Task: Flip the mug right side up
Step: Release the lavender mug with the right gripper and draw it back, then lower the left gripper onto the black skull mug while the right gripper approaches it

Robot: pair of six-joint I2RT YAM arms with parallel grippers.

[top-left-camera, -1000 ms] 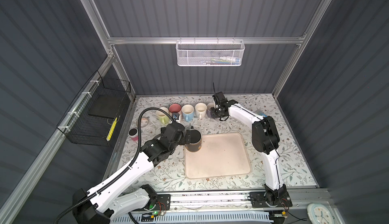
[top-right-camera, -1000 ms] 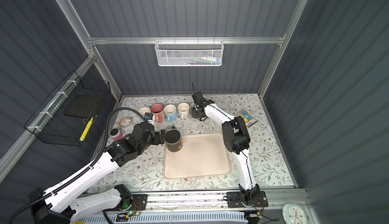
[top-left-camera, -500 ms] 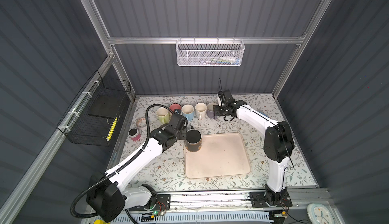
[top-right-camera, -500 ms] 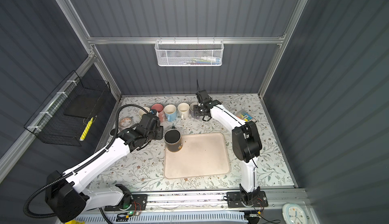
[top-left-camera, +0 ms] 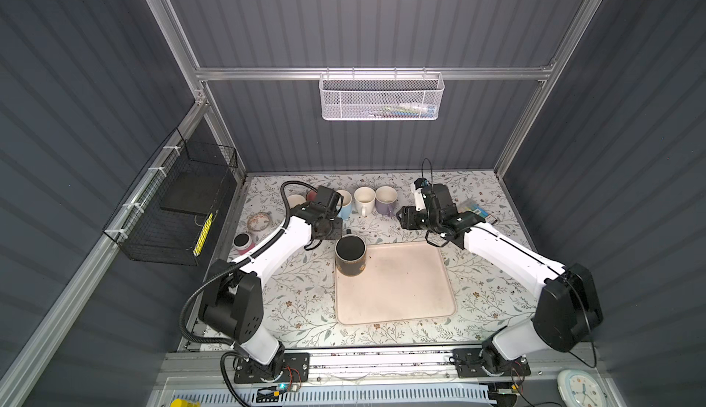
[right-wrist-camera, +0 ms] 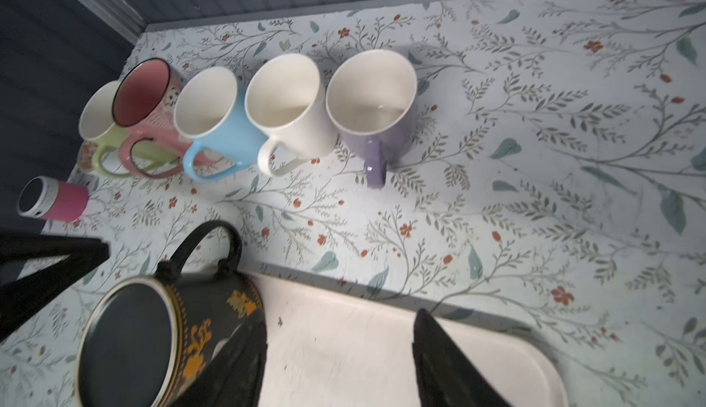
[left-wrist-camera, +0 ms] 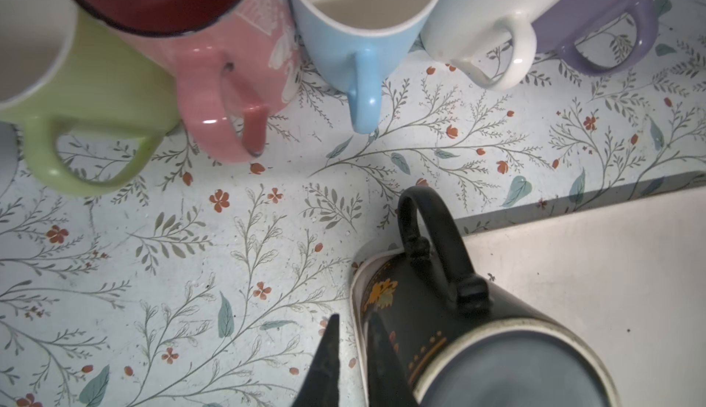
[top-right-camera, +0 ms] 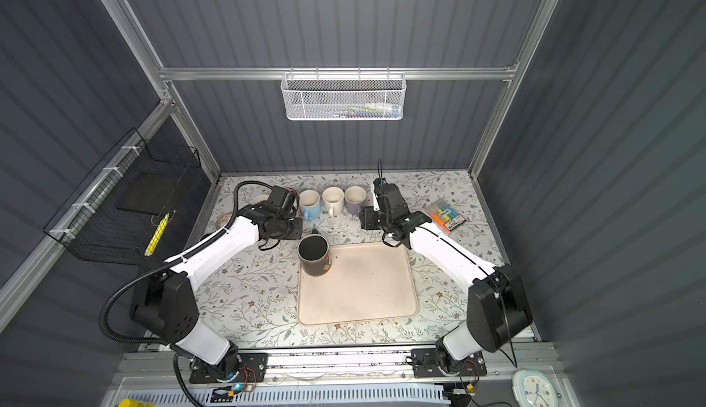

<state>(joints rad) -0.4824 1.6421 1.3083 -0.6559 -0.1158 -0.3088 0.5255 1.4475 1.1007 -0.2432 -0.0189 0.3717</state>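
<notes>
Mug (top-left-camera: 350, 256) on tray (top-left-camera: 401, 294) corner, just beside left gripper (left-wrist-camera: 351, 325).

Even overhead light, soft shadows; black mug (left-wrist-camera: 428, 325) blurred close to lens.

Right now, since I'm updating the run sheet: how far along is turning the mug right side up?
Not done yet: the black mug stands on the tray's corner, still mouth down, handle toward the row of cups. In hand: nothing; the left gripper is shut and the right gripper open, and neither grips the mug. Left: gripping the mug, turning it over and setting it down mouth up.
</notes>
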